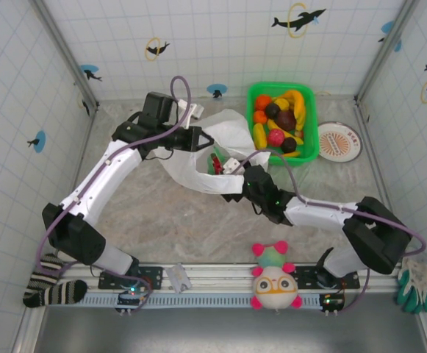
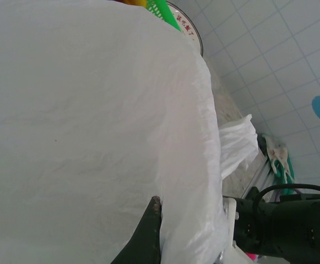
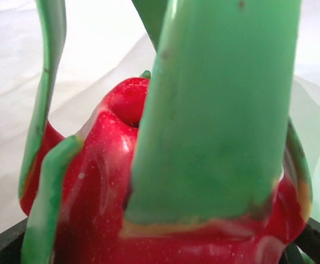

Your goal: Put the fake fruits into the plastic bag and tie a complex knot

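The white plastic bag [image 1: 191,158] lies mid-table with its mouth lifted toward the right. My left gripper [image 1: 201,138] is shut on the bag's upper rim. In the left wrist view the bag [image 2: 93,121] drapes over one dark finger [image 2: 151,231] and hides the other. My right gripper [image 1: 233,168] is at the bag's mouth, shut on a red dragon fruit with green scales [image 1: 214,162]. In the right wrist view this dragon fruit [image 3: 104,181] sits between the dark fingers, white bag film behind it. The other fake fruits [image 1: 279,118] lie in a green basket.
The green basket [image 1: 310,125] stands at the back right, a round printed plate [image 1: 339,141] beside it. A pink-and-green plush toy [image 1: 274,278] sits on the front rail. A striped sock [image 1: 51,288] and a green glove [image 1: 417,285] lie at the front corners.
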